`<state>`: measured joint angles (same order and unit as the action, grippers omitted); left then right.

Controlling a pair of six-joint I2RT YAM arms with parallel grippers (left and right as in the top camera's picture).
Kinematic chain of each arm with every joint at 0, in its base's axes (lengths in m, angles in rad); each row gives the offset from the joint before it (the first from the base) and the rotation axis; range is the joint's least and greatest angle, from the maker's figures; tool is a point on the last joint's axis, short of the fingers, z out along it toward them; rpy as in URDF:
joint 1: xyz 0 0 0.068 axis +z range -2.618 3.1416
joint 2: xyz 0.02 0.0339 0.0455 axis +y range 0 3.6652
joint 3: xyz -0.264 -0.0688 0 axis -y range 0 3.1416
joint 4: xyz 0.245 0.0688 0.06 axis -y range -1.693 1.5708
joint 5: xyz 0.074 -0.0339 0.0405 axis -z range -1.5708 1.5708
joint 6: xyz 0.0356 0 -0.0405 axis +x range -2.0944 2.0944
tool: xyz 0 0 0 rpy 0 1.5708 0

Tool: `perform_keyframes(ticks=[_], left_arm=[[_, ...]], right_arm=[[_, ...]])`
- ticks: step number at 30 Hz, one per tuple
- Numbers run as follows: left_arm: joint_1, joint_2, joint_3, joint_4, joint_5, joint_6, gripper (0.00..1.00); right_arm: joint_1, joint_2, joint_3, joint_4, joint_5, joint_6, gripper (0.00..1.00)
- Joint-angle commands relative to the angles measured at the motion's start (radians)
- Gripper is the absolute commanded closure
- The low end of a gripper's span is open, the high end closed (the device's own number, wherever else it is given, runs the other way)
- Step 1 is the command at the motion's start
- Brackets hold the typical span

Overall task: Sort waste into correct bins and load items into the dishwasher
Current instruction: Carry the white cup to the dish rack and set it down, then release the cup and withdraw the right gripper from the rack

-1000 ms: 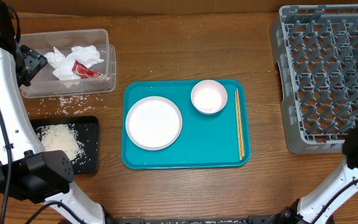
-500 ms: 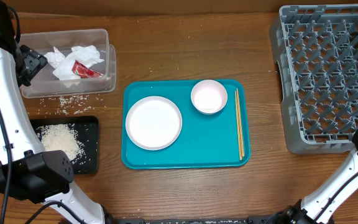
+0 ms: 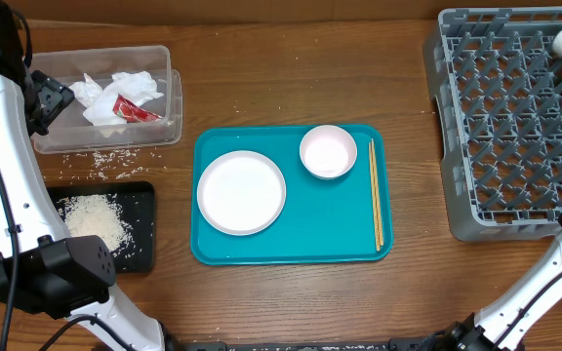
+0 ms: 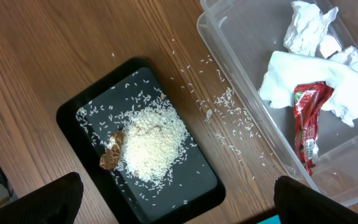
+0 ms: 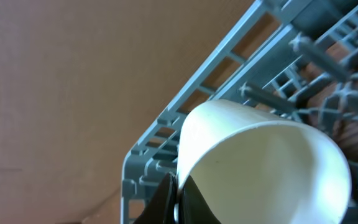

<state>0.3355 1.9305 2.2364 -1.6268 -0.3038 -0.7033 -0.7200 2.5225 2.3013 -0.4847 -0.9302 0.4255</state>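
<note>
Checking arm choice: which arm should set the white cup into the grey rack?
Right. The right gripper is shut on the cup above the rack; the left gripper hangs open over the black tray, across the table.

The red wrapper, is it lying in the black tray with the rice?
No, the red wrapper lies in the clear tub beside the white tissue; the black tray holds rice and a brown scrap.

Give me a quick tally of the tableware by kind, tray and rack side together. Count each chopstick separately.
plate: 1
bowl: 1
cup: 1
chopsticks: 2
Total: 5
</note>
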Motion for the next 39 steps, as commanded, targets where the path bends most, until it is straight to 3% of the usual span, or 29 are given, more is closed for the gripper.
perform_keyframes(ticks=[1,19,26,29,39], left_arm=[[0.003,-0.004,0.009,0.002,-0.017,0.008,0.0],[0.003,-0.004,0.009,0.002,-0.017,0.008,0.0],[0.003,-0.004,0.009,0.002,-0.017,0.008,0.0],[0.003,-0.004,0.009,0.002,-0.017,0.008,0.0],[0.003,-0.004,0.009,0.002,-0.017,0.008,0.0]], right_arm=[[0.014,0.029,0.007,0.008,-0.045,-0.011,0.96],[0.02,0.066,0.007,-0.082,-0.06,-0.032,0.96],[-0.023,0.06,0.01,-0.21,0.081,-0.028,0.91],[-0.05,0.03,0.011,-0.264,0.119,-0.028,0.86],[-0.095,-0.169,0.011,-0.426,0.13,-0.029,0.84]])
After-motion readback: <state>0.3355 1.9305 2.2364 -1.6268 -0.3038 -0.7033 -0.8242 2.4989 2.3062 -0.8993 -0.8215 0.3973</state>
